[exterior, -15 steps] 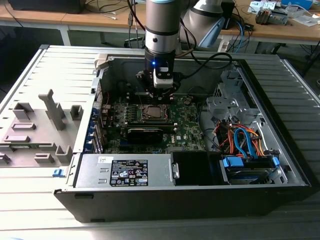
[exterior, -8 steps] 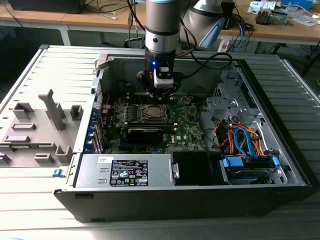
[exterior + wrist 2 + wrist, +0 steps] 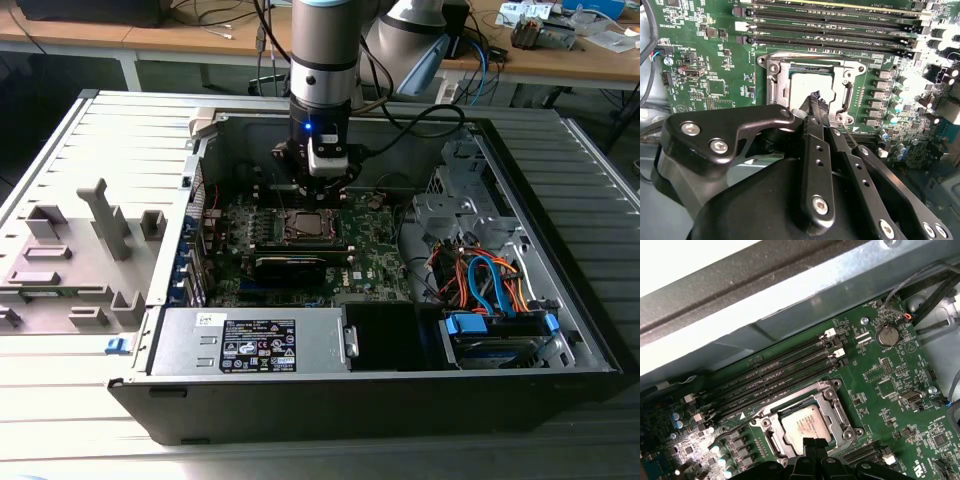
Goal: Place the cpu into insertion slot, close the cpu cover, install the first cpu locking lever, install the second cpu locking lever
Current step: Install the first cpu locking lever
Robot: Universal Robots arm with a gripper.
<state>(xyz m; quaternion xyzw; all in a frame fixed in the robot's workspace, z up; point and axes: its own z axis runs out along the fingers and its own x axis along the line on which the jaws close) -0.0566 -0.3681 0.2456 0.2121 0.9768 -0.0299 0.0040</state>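
Observation:
The cpu (image 3: 807, 82) lies flat in the insertion slot (image 3: 771, 75) on the green board, its silvery top showing through the window of the cpu cover (image 3: 847, 87). The cover's silver frame lies down over the slot. In both wrist views my gripper (image 3: 815, 97) hangs just above the near edge of the slot, black fingers pressed together with nothing visibly between them. A thin metal rod (image 3: 850, 136) runs beside the fingers. The cpu (image 3: 802, 424), cover (image 3: 827, 407) and gripper (image 3: 815, 442) also show in the first wrist view. In the exterior view the gripper (image 3: 322, 185) hovers over the socket (image 3: 303, 226).
Long memory slots (image 3: 775, 375) run beside the socket, with the case wall (image 3: 790, 305) behind them. A coin battery (image 3: 886, 335) sits on the board. The exterior view shows a power supply (image 3: 250, 340), a drive bay with cables (image 3: 490, 285) and a grey fixture tray (image 3: 80, 250).

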